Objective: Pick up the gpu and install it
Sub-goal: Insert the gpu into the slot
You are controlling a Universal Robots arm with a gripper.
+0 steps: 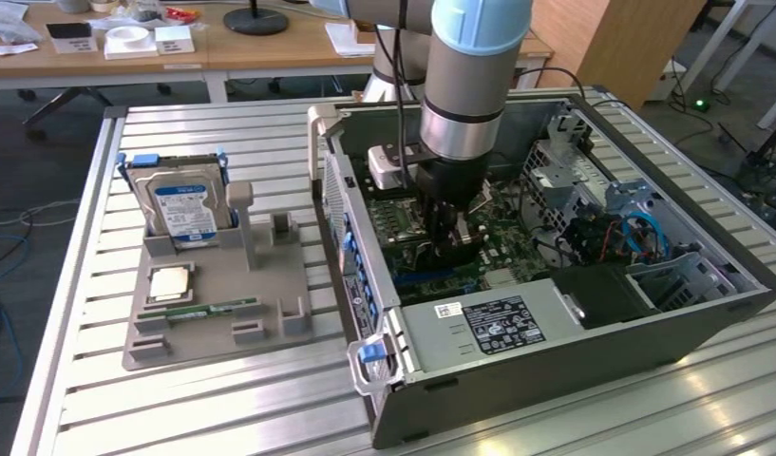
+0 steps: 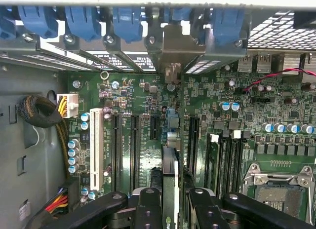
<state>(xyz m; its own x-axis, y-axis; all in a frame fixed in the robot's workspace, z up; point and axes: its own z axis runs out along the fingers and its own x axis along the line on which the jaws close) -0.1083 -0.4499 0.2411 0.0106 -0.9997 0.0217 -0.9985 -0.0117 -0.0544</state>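
The gpu appears edge-on in the wrist view as a thin upright card, with its pale metal bracket up against the case's rear slot openings. My gripper is shut on it, one black finger on each side. The card stands along the motherboard among the long black expansion slots; whether it is seated in one I cannot tell. In the exterior view my gripper reaches down inside the open computer case, low over the board.
Blue latches line the case's rear wall. A sleeved cable bundle and a CPU socket flank the slots. In the exterior view's left, a grey fixture holds a hard drive, a processor and a memory stick.
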